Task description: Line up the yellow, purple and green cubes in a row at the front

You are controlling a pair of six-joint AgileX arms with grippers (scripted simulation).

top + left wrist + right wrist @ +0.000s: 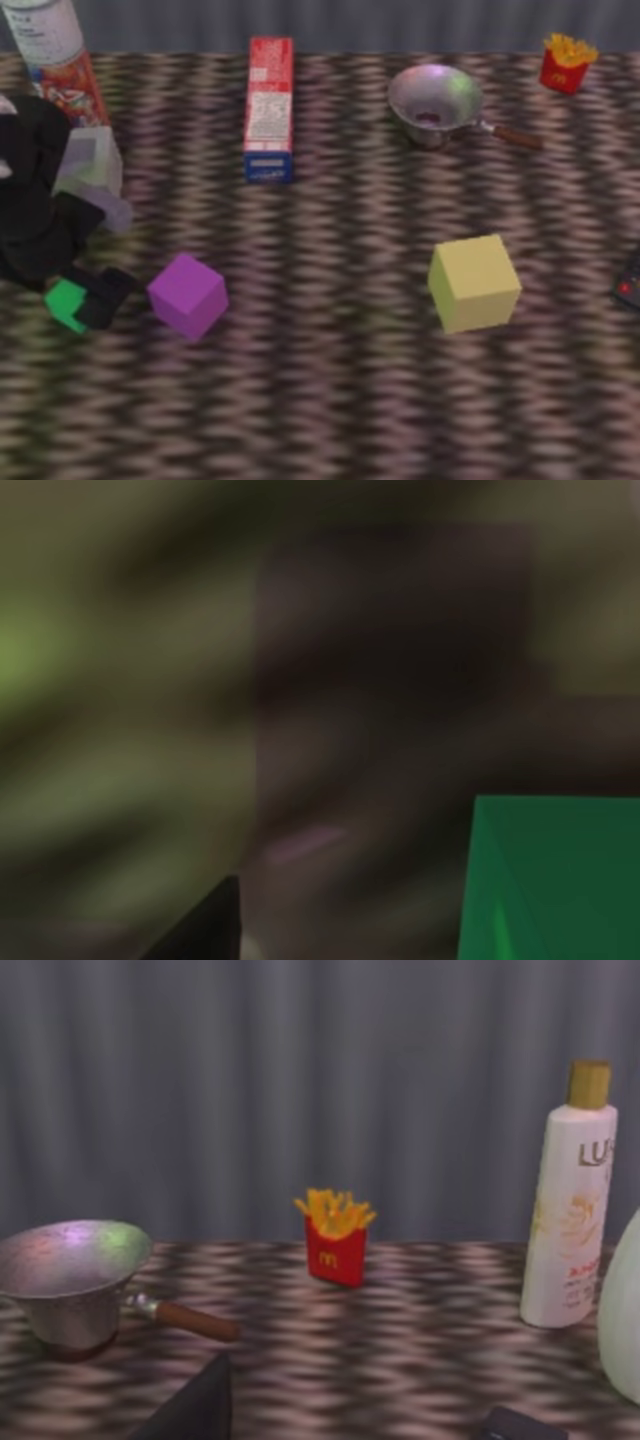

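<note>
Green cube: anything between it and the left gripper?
Nothing visible. The left gripper is already at the green cube, on the table's left; the purple cube sits just beside them, to the right.

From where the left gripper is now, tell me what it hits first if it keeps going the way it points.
Probably the purple cube: the left gripper, at the green cube, points toward it in the top view. Depth is unclear.

Left gripper sits at the table's left edge, against the smallest cube. Mid-sized cube lies just right of it; largest cube well apart, right of centre. Behind them (toward the rear): carton, pan, fries box.
</note>
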